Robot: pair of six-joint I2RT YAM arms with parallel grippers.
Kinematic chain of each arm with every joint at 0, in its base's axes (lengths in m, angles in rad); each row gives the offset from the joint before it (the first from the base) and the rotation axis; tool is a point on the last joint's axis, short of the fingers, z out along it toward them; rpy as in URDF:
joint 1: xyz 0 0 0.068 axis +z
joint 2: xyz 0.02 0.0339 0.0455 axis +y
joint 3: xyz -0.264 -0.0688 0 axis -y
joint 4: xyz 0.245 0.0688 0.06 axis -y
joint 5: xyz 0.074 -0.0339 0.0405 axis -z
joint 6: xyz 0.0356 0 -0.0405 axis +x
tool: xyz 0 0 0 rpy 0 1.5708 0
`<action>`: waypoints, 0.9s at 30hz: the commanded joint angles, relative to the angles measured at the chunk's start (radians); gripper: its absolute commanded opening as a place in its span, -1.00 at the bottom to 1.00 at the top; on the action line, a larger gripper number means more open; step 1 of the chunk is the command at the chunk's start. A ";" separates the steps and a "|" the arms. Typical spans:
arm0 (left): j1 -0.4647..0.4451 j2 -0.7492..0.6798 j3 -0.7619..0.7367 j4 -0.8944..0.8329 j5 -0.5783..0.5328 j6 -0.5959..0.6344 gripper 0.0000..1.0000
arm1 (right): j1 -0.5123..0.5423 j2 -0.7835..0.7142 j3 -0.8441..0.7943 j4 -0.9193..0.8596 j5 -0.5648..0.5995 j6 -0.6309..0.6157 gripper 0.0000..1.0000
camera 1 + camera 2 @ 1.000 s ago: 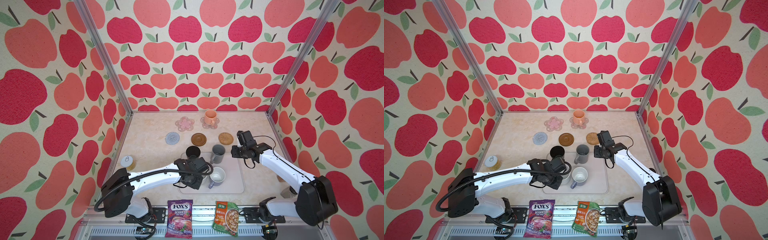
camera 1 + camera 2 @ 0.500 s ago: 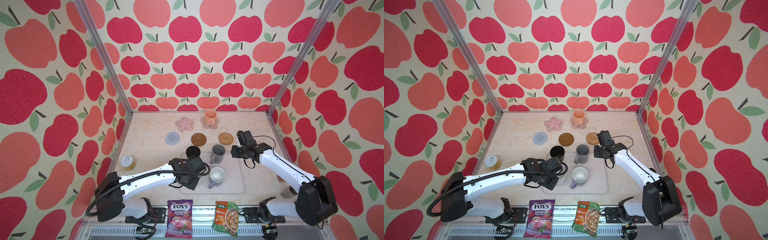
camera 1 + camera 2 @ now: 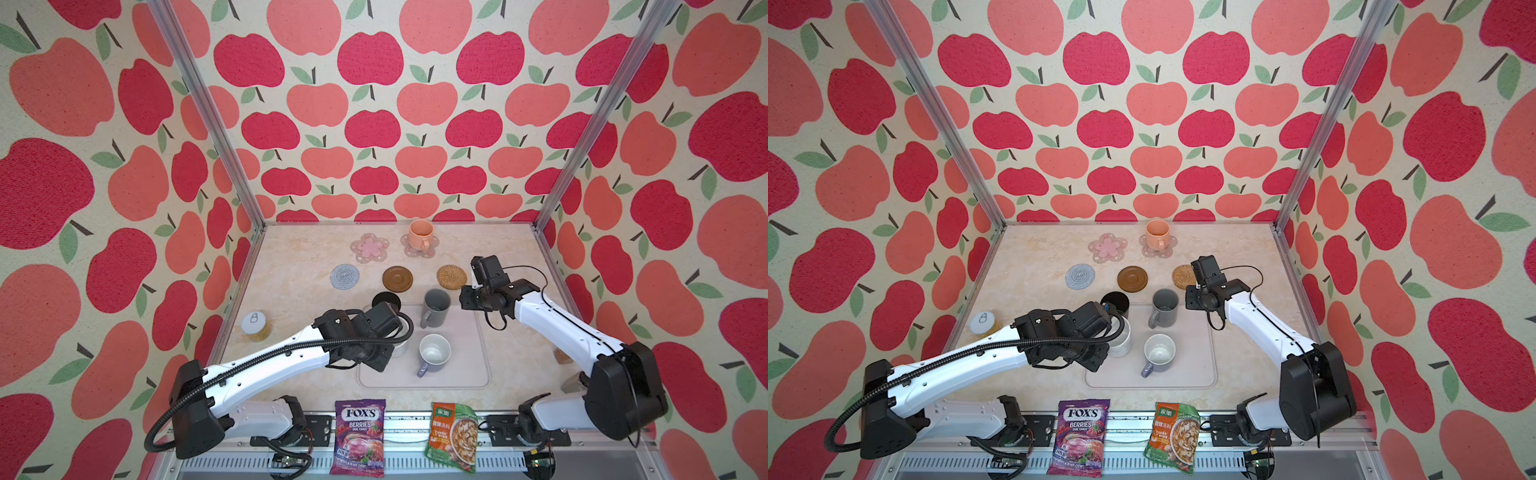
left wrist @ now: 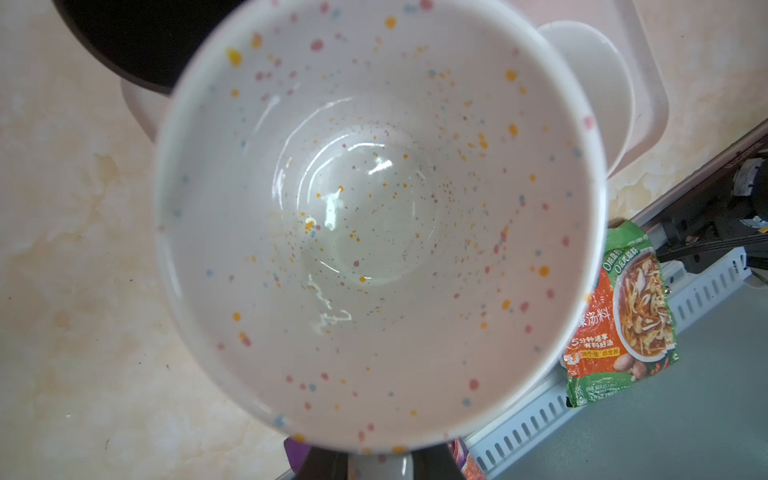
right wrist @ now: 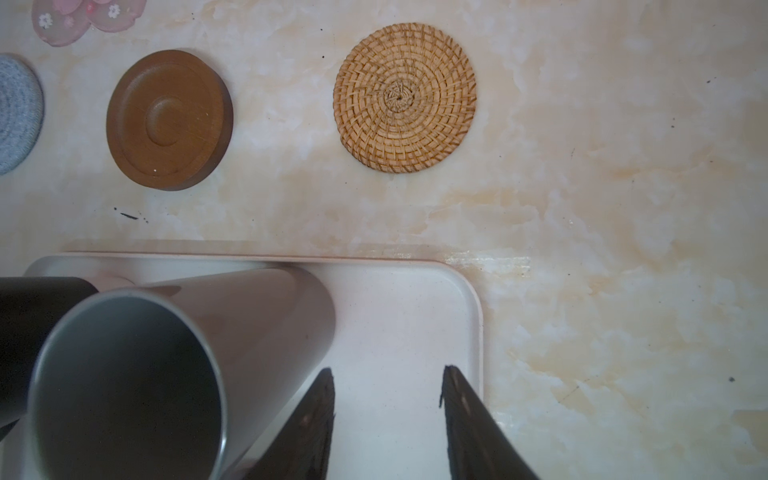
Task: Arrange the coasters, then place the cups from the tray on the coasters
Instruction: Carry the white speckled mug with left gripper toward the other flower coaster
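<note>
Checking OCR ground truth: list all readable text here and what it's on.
"FOX'S", "BERRIES": purple candy bag, in both top views.
"家樂": green soup packet, in both top views.
"5分钟速享 有料好汤", "0防腐剂", "0反式脂肪": same packet, left wrist view.
"汤料": same packet, start of the line hidden behind the speckled mug.
Fine print on both packs: too small to read.
No other text is legible.

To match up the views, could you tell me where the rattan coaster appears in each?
In a top view: rattan coaster at the middle row's right end.
In a top view: the same place.
Left wrist: not in it.
Right wrist: rattan coaster beyond the tray.
Landmark: brown coaster beside it.
</note>
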 commanded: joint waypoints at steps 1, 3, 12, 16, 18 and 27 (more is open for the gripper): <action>0.056 -0.039 0.070 0.023 -0.008 0.045 -1.00 | 0.008 0.017 0.045 -0.028 0.003 -0.024 -0.09; 0.098 -0.042 0.088 0.022 0.007 0.064 -1.00 | 0.009 0.022 0.058 -0.034 0.008 -0.033 -0.09; 0.248 0.029 0.213 -0.008 0.000 0.129 -1.00 | 0.001 0.025 0.087 -0.018 0.012 -0.045 -0.09; 0.313 0.088 0.277 0.002 -0.007 0.153 -1.00 | -0.015 0.038 0.113 -0.023 0.007 -0.058 -0.09; 0.343 0.123 0.315 0.011 -0.012 0.163 -1.00 | -0.024 0.048 0.131 -0.030 0.001 -0.065 -0.09; 0.514 0.337 0.527 0.026 0.027 0.219 -1.00 | -0.051 0.092 0.210 -0.045 -0.014 -0.091 -0.09</action>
